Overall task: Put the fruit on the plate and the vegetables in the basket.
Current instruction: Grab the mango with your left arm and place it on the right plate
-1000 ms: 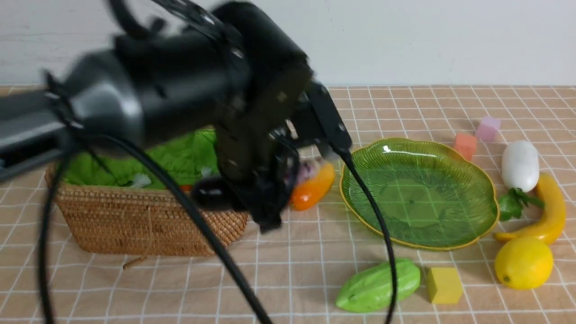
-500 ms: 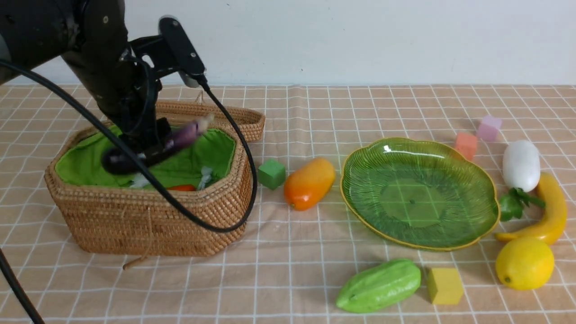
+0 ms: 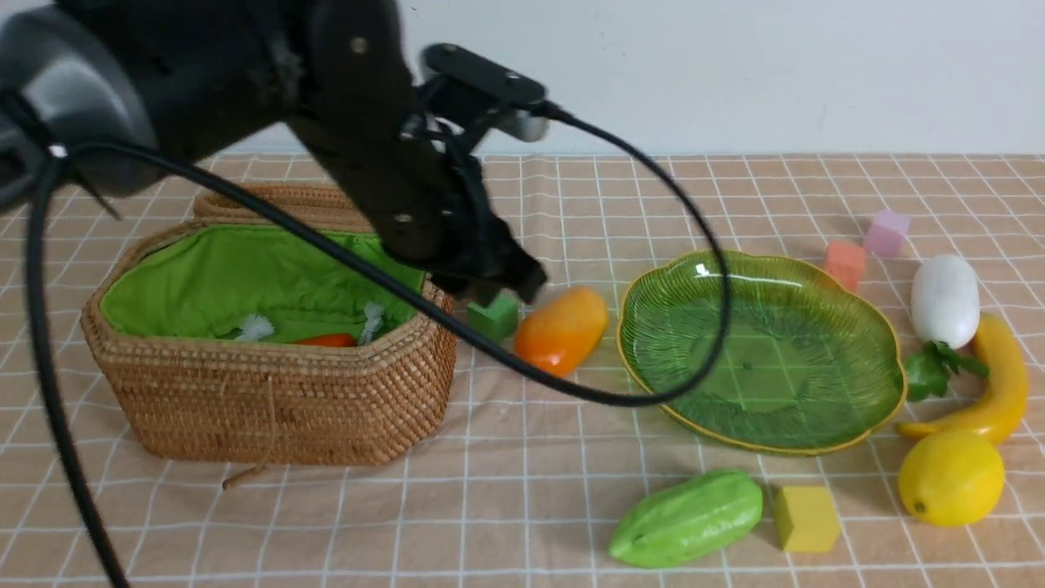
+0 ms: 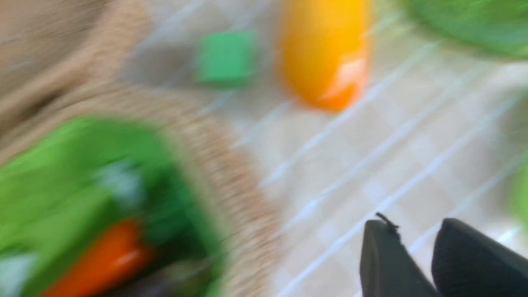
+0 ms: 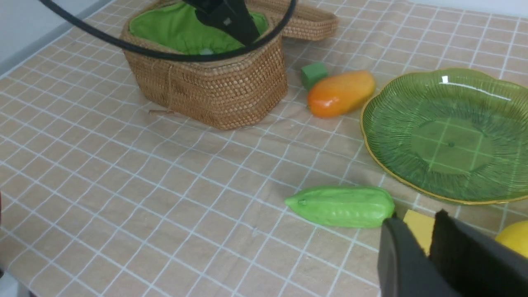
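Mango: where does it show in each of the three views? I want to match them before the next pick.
Front view: the mango lies on the cloth between the basket and the plate.
Left wrist view: blurred, the mango sits just past the basket's rim.
Right wrist view: the mango lies between basket and plate.
Shared landmark: the green cube, close beside the mango on its basket side in all three.

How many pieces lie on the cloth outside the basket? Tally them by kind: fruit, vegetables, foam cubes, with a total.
Fruit: 3 (mango, banana, lemon)
Vegetables: 2 (gourd, radish)
Foam cubes: 4 (green cube, orange cube, pink cube, yellow cube)
Total: 9
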